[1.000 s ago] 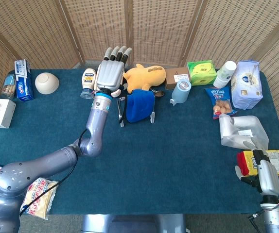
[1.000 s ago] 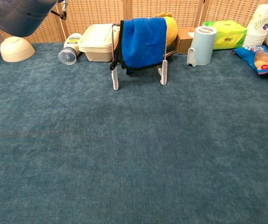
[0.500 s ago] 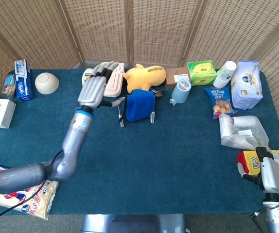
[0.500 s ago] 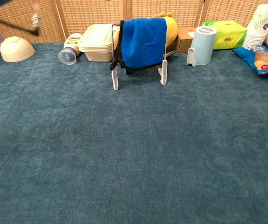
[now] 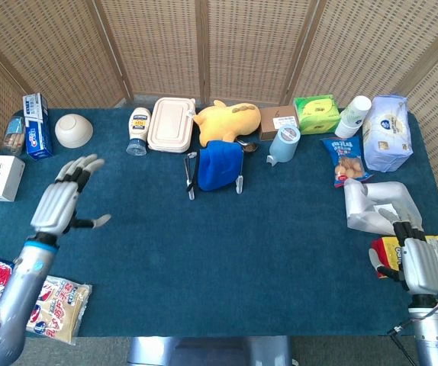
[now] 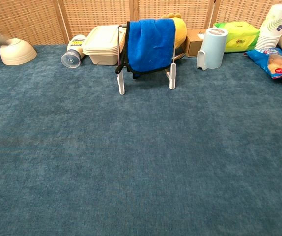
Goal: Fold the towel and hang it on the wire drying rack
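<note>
The blue towel (image 6: 151, 43) already drapes over the wire rack (image 6: 121, 78), so the task looks done. The left hand (image 5: 60, 204), fingers spread and empty, should clear the surface (image 6: 141, 162) without brushing the rack; the right hand (image 5: 411, 263) rests loosely curled, gripping nothing.

On the surface (image 5: 204, 244) there was one blue towel (image 5: 217, 165), one wire rack (image 5: 190, 177), one white bowl (image 5: 73, 130), one yellow plush toy (image 5: 227, 120), one lidded box (image 5: 170, 135), and two robot hands (image 5: 60, 201) (image 5: 417, 263).
</note>
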Robot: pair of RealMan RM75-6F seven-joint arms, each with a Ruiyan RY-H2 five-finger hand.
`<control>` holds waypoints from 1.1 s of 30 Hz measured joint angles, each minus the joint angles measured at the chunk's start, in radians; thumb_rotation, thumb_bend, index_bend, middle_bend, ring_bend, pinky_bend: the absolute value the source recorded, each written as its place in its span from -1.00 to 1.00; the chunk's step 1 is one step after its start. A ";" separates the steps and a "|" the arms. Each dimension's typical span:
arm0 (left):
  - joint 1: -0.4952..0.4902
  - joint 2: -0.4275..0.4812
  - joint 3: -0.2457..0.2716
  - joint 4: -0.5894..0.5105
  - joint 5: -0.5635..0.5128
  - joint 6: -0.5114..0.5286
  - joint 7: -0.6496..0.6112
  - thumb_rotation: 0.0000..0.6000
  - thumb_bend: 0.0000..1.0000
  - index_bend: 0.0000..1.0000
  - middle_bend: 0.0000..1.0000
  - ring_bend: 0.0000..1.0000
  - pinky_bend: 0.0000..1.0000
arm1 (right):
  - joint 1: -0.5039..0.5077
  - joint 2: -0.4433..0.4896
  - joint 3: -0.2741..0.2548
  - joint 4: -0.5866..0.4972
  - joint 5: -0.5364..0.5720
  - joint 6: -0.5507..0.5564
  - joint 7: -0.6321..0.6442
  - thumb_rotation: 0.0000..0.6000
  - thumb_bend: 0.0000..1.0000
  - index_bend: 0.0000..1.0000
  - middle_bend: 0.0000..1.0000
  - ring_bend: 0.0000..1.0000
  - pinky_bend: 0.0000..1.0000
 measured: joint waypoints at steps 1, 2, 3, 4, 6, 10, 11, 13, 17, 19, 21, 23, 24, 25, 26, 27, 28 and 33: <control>0.026 0.011 0.023 -0.005 0.031 0.015 -0.009 1.00 -0.79 -0.73 -0.92 -1.00 -1.00 | 0.002 -0.002 0.001 0.000 0.003 0.000 -0.022 1.00 -0.30 -0.69 -0.90 -1.00 -1.00; 0.060 0.026 0.053 -0.010 0.072 0.037 -0.022 1.00 -0.79 -0.73 -0.92 -1.00 -1.00 | 0.004 -0.003 0.001 0.000 0.005 0.001 -0.038 1.00 -0.30 -0.69 -0.90 -1.00 -1.00; 0.084 0.036 0.074 -0.013 0.102 0.055 -0.030 1.00 -0.78 -0.72 -0.91 -1.00 -1.00 | 0.006 -0.005 0.002 -0.001 0.007 0.002 -0.054 1.00 -0.30 -0.69 -0.90 -1.00 -1.00; 0.109 0.044 0.092 -0.014 0.130 0.075 -0.037 1.00 -0.78 -0.71 -0.90 -1.00 -1.00 | 0.008 -0.008 0.002 -0.001 0.009 0.003 -0.075 1.00 -0.30 -0.69 -0.91 -1.00 -1.00; 0.165 0.058 0.132 -0.012 0.187 0.128 -0.047 1.00 -0.78 -0.69 -0.88 -1.00 -1.00 | 0.011 -0.013 0.003 0.000 0.012 0.006 -0.105 1.00 -0.30 -0.68 -0.90 -1.00 -1.00; 0.259 0.071 0.190 0.004 0.269 0.216 -0.051 1.00 -0.78 -0.65 -0.87 -1.00 -1.00 | 0.015 -0.027 0.002 0.003 0.015 0.017 -0.167 1.00 -0.30 -0.68 -0.90 -1.00 -1.00; 0.283 0.072 0.202 0.010 0.288 0.238 -0.051 1.00 -0.78 -0.65 -0.86 -1.00 -1.00 | 0.016 -0.030 0.002 0.004 0.016 0.020 -0.179 1.00 -0.29 -0.68 -0.90 -1.00 -1.00; 0.316 0.069 0.218 0.022 0.312 0.267 -0.048 1.00 -0.78 -0.63 -0.84 -1.00 -1.00 | 0.016 -0.036 0.000 0.007 0.017 0.026 -0.202 1.00 -0.29 -0.68 -0.91 -1.00 -1.00; 0.396 0.048 0.255 0.063 0.354 0.346 -0.035 1.00 -0.78 -0.59 -0.84 -1.00 -1.00 | 0.015 -0.055 -0.008 0.018 0.010 0.041 -0.252 1.00 -0.29 -0.67 -0.91 -1.00 -1.00; 0.436 0.035 0.269 0.085 0.370 0.378 -0.029 1.00 -0.78 -0.58 -0.83 -1.00 -1.00 | 0.013 -0.067 -0.015 0.027 0.005 0.049 -0.276 1.00 -0.29 -0.68 -0.90 -1.00 -1.00; 0.480 0.021 0.283 0.108 0.384 0.413 -0.023 1.00 -0.78 -0.56 -0.82 -1.00 -1.00 | 0.011 -0.075 -0.021 0.033 0.003 0.053 -0.293 1.00 -0.29 -0.68 -0.90 -1.00 -1.00; 0.524 0.009 0.294 0.131 0.397 0.450 -0.022 1.00 -0.78 -0.54 -0.80 -1.00 -1.00 | 0.009 -0.085 -0.029 0.039 0.000 0.056 -0.310 1.00 -0.29 -0.67 -0.90 -1.00 -1.00; 0.541 0.004 0.298 0.143 0.405 0.465 -0.023 1.00 -0.78 -0.54 -0.79 -1.00 -1.00 | 0.007 -0.091 -0.033 0.044 -0.001 0.056 -0.316 1.00 -0.29 -0.67 -0.91 -1.00 -1.00; 0.556 0.000 0.302 0.156 0.413 0.477 -0.024 1.00 -0.78 -0.52 -0.79 -1.00 -1.00 | 0.007 -0.094 -0.036 0.047 -0.003 0.056 -0.319 1.00 -0.29 -0.67 -0.90 -1.00 -1.00; 0.574 -0.005 0.306 0.176 0.424 0.492 -0.025 1.00 -0.78 -0.52 -0.79 -1.00 -1.00 | 0.007 -0.097 -0.039 0.049 -0.004 0.055 -0.321 1.00 -0.29 -0.67 -0.90 -1.00 -1.00; 0.587 -0.008 0.310 0.190 0.432 0.502 -0.027 1.00 -0.78 -0.51 -0.79 -1.00 -1.00 | 0.007 -0.100 -0.040 0.052 -0.005 0.054 -0.321 1.00 -0.29 -0.67 -0.90 -1.00 -1.00; 0.598 -0.012 0.312 0.202 0.441 0.509 -0.030 1.00 -0.78 -0.50 -0.78 -1.00 -1.00 | 0.007 -0.103 -0.042 0.056 -0.006 0.052 -0.320 1.00 -0.29 -0.67 -0.90 -1.00 -1.00; 0.638 -0.018 0.314 0.228 0.469 0.532 -0.049 1.00 -0.78 -0.50 -0.78 -1.00 -1.00 | 0.008 -0.107 -0.044 0.063 -0.021 0.056 -0.311 1.00 -0.29 -0.67 -0.90 -1.00 -1.00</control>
